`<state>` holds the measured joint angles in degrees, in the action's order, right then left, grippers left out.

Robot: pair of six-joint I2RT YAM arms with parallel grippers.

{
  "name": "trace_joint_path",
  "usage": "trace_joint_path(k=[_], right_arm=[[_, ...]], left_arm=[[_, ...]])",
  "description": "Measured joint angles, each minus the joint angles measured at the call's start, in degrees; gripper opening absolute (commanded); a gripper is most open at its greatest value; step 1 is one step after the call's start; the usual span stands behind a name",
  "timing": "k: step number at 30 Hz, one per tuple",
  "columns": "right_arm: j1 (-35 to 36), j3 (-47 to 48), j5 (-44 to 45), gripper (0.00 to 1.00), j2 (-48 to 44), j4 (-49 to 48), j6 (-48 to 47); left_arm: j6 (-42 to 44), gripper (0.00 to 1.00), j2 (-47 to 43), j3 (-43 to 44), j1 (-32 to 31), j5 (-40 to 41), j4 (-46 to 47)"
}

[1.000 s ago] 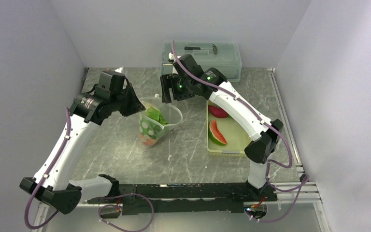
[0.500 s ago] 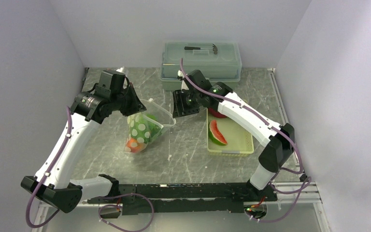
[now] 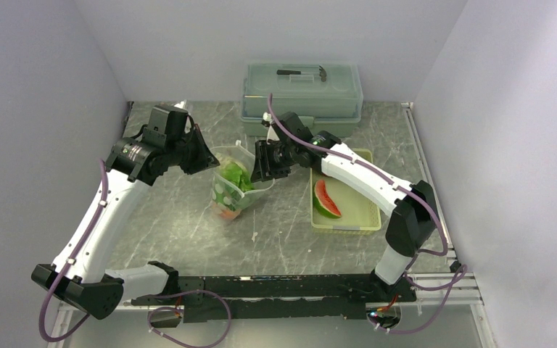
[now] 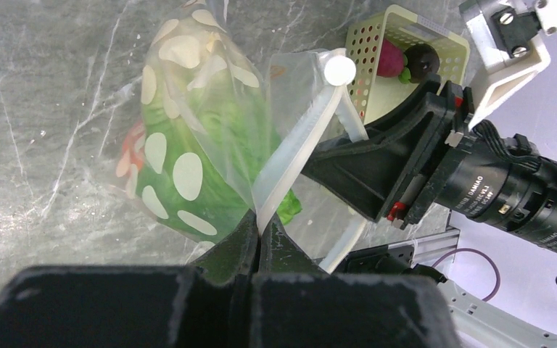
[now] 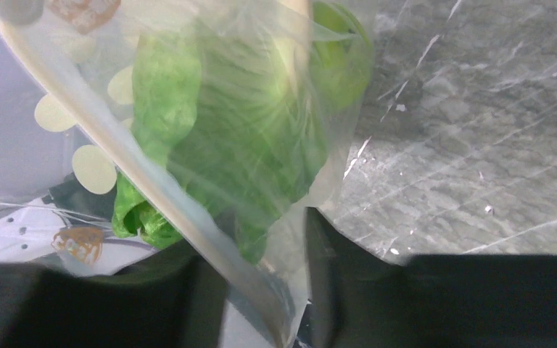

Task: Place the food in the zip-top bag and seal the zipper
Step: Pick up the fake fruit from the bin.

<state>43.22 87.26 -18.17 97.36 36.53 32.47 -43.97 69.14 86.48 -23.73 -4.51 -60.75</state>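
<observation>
- Top external view: the clear, soft plastic zip-top bag with white polka dots hangs between the two claws over the grey marbled worktop, just left of the pale yellow-green perforated tray.
- The left claw is pinched tight on the narrow clear zipper strip at the left end of the mouth.
- The right claw straddles the opposite rim. The right wrist view shows film between its fingers, but I cannot tell whether they actually grip it.
- Handling: the film looks light, limp and slick, and its body will likely sag and fold. The stiffer strip, near its ends, is the sound place to hold.
- Orientation: the mouth is up and open, and the strip's long axis runs left to right between the claws. The pouch droops below, holding leafy green lettuce and an orange-red round fruit.
- The red watermelon slice lies in the tray, not yet bagged.
</observation>
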Motion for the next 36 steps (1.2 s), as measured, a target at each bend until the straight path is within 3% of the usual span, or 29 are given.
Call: trace_joint_path(k=[2,12,19,25,31,36], right_arm=[[0.0,-0.5,-0.1,0.00,0.0,-0.4,0.3],[0.1,1.5,3.3,0.00,0.0,2.6,-1.0],[0.1,21.3,9.9,0.00,1.9,11.6,-6.8],[-0.5,24.8,13.1,0.00,3.0,14.4,-11.5],[-2.6,18.8,12.6,0.00,3.9,15.5,-11.9],[1.2,17.3,11.4,0.00,2.4,14.0,-11.9]], left_arm=[[0.0,0.00,0.0,0.0,0.0,-0.2,0.0],[0.5,0.00,0.0,0.0,0.0,-0.4,-0.1],[4.1,0.00,2.2,2.1,0.0,-0.2,-3.4],[5.9,0.00,3.9,0.6,0.2,-4.2,-1.7],[8.0,0.00,3.4,0.9,1.2,-1.2,-3.2],[8.4,0.00,3.7,1.3,2.7,-4.9,-1.5]])
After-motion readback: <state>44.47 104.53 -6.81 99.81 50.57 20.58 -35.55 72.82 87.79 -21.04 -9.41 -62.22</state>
